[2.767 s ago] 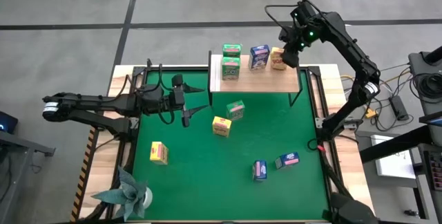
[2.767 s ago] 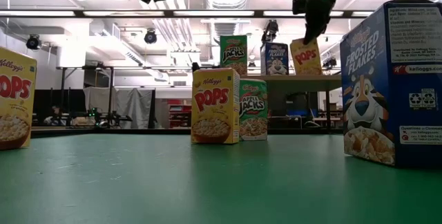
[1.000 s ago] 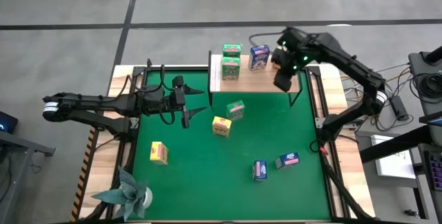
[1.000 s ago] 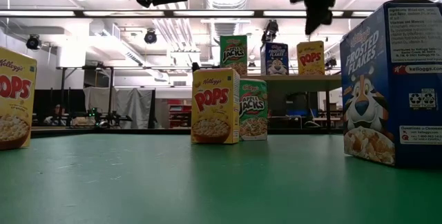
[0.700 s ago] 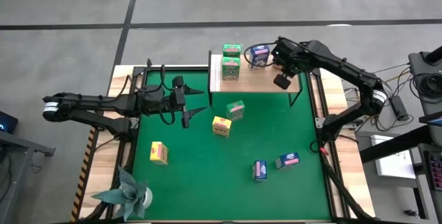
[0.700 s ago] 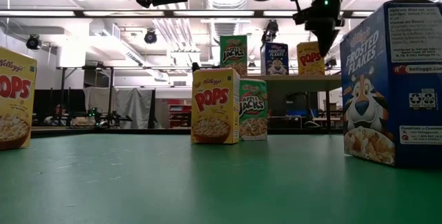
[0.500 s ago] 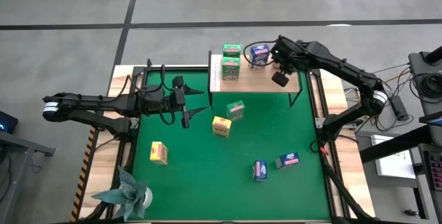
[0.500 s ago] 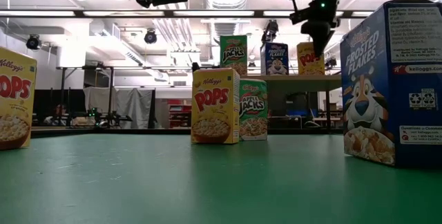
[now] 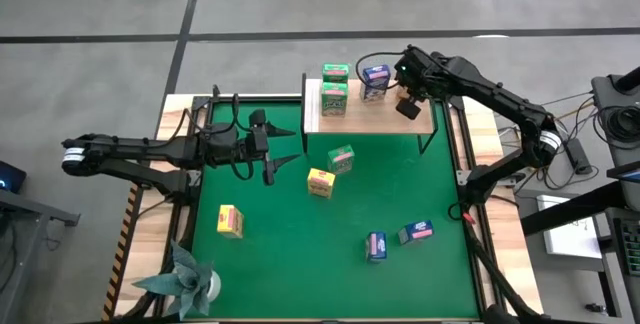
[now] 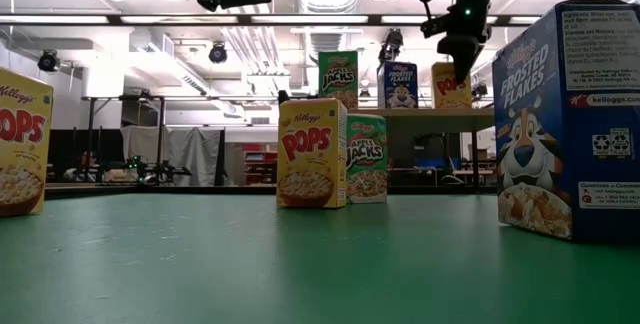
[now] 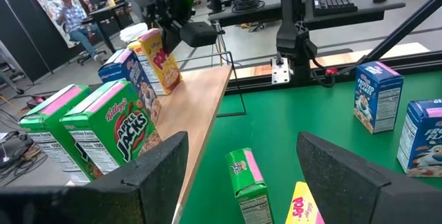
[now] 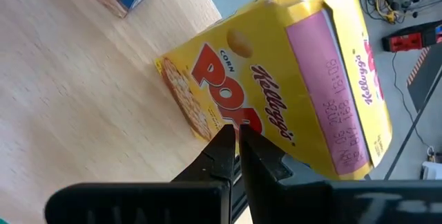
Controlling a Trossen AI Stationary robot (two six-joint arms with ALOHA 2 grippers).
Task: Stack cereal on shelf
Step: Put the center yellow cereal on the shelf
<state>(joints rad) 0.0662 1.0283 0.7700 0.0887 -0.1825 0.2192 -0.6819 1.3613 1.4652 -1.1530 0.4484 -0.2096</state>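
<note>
Now the right gripper (image 9: 408,107) is over the right end of the shelf (image 9: 425,116). Its fingers (image 12: 231,156) are pressed together w/ nothing between them, tips right at the front of a yellow Pops box (image 12: 290,86). That box stands on the shelf board, by the right gripper; can't tell if the tips touch it.

On the shelf, left to right: 2 green boxes (image 9: 334,92), one behind the other, then a blue box (image 9: 375,81), then the yellow one by the gripper. In the low view they show up high at the back: green (image 10: 338,77), blue (image 10: 399,84), yellow (image 10: 449,85).

Down on the green mat (image 9: 300,254) are 5 more boxes. A green one (image 9: 342,158) & a yellow one (image 9: 320,182) sit near the middle, close to each other. Another yellow one (image 9: 230,221) is off to the left, nr the teal paper plant (image 9: 185,279). 2 blue ones (image 9: 376,246) (image 9: 416,232) sit close together toward the front right.

The left gripper (image 9: 285,157) waits above the mat's left-back part, near the green & yellow pair. Its fingers (image 11: 162,169) are spread wide, holding nothing.

A person (image 11: 69,16) sits far back in the room.
</note>
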